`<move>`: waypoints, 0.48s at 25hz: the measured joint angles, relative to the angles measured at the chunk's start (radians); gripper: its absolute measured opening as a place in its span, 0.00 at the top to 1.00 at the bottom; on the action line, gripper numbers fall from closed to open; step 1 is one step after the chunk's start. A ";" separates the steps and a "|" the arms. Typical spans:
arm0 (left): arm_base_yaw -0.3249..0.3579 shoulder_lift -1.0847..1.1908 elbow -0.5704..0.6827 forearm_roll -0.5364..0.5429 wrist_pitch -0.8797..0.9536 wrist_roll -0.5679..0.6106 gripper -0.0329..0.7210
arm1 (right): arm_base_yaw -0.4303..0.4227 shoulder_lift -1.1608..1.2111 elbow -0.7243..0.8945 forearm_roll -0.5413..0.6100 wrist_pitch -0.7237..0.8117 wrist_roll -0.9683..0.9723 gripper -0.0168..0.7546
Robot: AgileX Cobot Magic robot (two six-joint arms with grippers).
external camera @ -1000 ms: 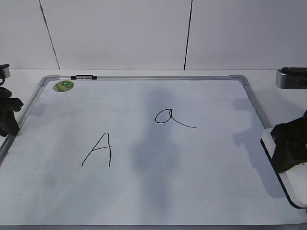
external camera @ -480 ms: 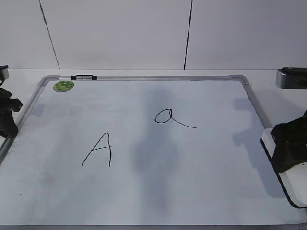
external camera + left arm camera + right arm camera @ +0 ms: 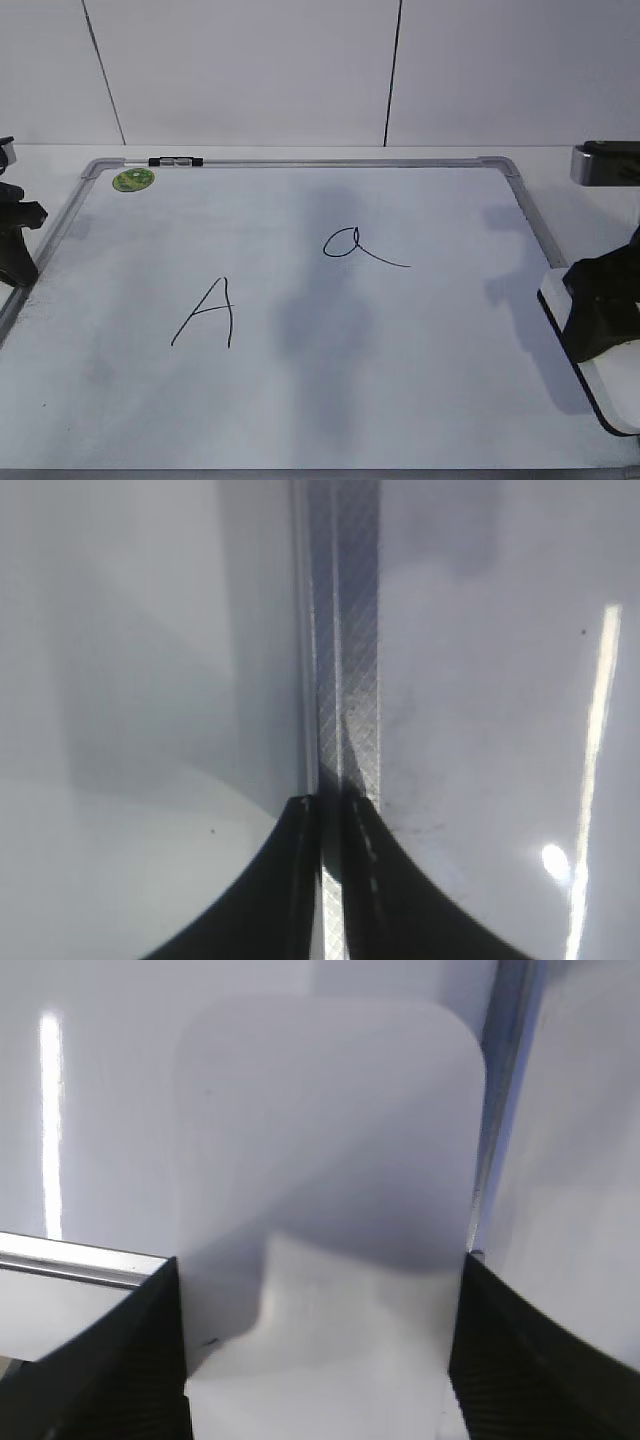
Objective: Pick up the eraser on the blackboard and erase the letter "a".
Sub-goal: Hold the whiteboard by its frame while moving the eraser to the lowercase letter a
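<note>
At 4 o'clock on the whiteboard (image 3: 400, 380), nearest the viewer, the eraser (image 3: 600, 385) is held up over the frame's right edge. The right pincer (image 3: 600, 320) grips it with jaws spread wide; the right wrist view shows the eraser (image 3: 330, 1220) between the two black fingers (image 3: 110, 1360), its sides close against them.

Toward 7 o'clock, a capital "A" (image 3: 205, 315) is drawn in thin black marker. Just past the board's centre, toward 1 o'clock, sits the letter "a" (image 3: 360, 247), intact, with its tail trailing right. It lies well apart from the eraser.

At 9 o'clock, the left pincer (image 3: 15, 245) hangs over the board's left frame rail (image 3: 345, 680). Its jaws stand narrow, with only a thin slit between the tips, and hold nothing.

At 11 o'clock, in the far corner, is a round green sticker (image 3: 132, 180). A small black clip (image 3: 175, 161) sits on the far rail just beside it. The white table (image 3: 560, 165) extends beyond the board to the wall.
</note>
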State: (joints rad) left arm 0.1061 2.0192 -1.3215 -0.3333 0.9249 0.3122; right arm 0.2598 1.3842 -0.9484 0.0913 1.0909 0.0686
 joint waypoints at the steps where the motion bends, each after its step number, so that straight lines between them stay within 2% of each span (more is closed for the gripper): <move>1: 0.000 0.000 -0.002 -0.001 0.000 0.000 0.91 | 0.000 0.000 -0.005 0.005 0.002 -0.008 0.24; 9: 0.000 0.000 -0.002 -0.002 0.000 0.000 0.91 | 0.000 0.020 -0.159 0.014 0.059 -0.037 0.24; 12: 0.000 0.000 -0.002 -0.002 0.000 0.000 0.90 | 0.028 0.075 -0.226 -0.009 0.105 -0.039 0.24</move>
State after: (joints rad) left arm 0.1061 2.0192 -1.3231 -0.3355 0.9249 0.3122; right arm 0.2876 1.4592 -1.1746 0.0827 1.1957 0.0299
